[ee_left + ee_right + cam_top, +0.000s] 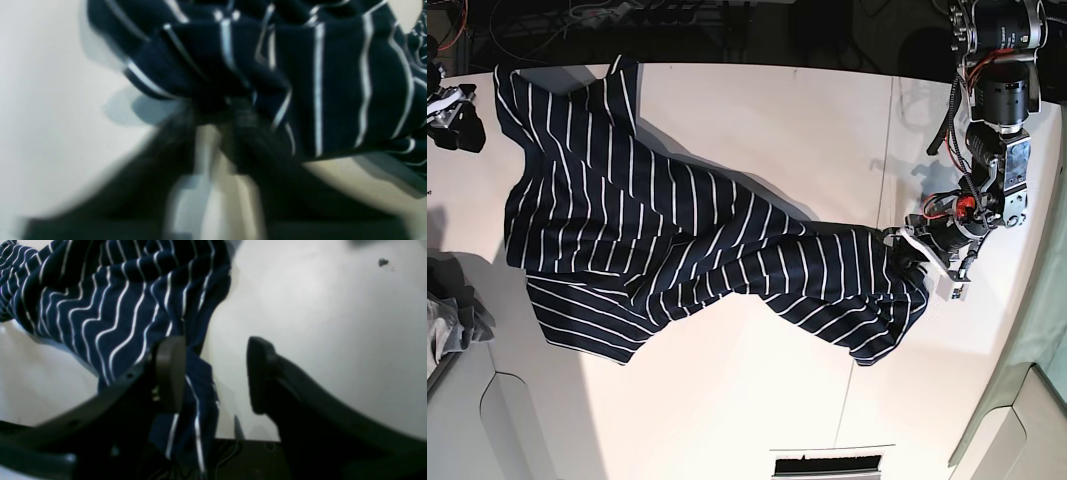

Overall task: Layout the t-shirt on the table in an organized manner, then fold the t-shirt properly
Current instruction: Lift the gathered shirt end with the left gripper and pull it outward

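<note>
The t-shirt (677, 250), dark navy with thin white stripes, lies stretched across the white table (757, 400) from the far left corner toward the right side. My left gripper (917, 250) is shut on a bunched end of the t-shirt (300, 83) at the right. In the left wrist view that gripper (230, 110) is blurred, with the cloth gathered at its tips. My right gripper (215, 373) stands part open high over the table. An edge of the t-shirt (110, 316) runs under its left finger (170, 373) and partly into the gap. In the base view the right gripper (452, 115) sits just left of the shirt's far corner.
A small grey cloth (452, 310) lies at the table's left edge. A dark slot (827, 465) sits at the near edge. Thin seam lines (887, 150) cross the tabletop. Cables and dark gear lie beyond the far edge. A small dark speck (383, 262) marks the table.
</note>
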Available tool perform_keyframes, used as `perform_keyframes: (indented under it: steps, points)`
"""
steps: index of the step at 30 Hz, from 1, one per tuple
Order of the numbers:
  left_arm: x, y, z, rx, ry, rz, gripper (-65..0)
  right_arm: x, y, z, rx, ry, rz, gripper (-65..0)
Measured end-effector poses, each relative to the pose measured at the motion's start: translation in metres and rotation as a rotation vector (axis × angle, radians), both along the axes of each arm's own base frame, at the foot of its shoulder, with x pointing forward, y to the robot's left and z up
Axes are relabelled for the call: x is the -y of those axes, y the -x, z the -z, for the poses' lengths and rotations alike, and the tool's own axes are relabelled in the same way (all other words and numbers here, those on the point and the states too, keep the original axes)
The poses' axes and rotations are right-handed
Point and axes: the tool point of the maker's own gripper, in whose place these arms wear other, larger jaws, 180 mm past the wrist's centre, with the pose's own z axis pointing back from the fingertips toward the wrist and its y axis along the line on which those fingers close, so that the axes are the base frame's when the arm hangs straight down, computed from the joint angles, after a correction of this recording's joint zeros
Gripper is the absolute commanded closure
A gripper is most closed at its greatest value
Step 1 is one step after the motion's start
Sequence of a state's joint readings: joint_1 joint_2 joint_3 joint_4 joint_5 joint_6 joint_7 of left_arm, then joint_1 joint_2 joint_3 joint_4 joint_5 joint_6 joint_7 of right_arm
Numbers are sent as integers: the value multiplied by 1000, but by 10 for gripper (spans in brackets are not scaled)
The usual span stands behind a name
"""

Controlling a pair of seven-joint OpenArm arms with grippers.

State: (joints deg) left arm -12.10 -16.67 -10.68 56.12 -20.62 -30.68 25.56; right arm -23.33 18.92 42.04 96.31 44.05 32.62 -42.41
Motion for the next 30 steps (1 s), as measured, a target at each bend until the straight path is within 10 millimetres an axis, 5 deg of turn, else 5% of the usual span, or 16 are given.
perform_keyframes:
  steps: [6, 13, 21, 25, 30]
  points:
    - [2, -3, -16, -1, -29, 35, 0, 0, 0, 0, 0, 1, -1, -299]
    - [-8, -9, -119, 199, -168, 128, 0, 1, 0, -1, 2, 1, 0, -299]
    - [-10, -4, -198, 367, -322, 142, 0, 0, 0, 0, 2, 1, 0, -299]
    - [1, -15, -195, 404, -249, 126, 0, 1, -1, -1, 2, 4, 0, -299]
    - [3, -42, -129, 296, -85, 10, 0, 1, -2, -1, 8, 3, 1, -299]
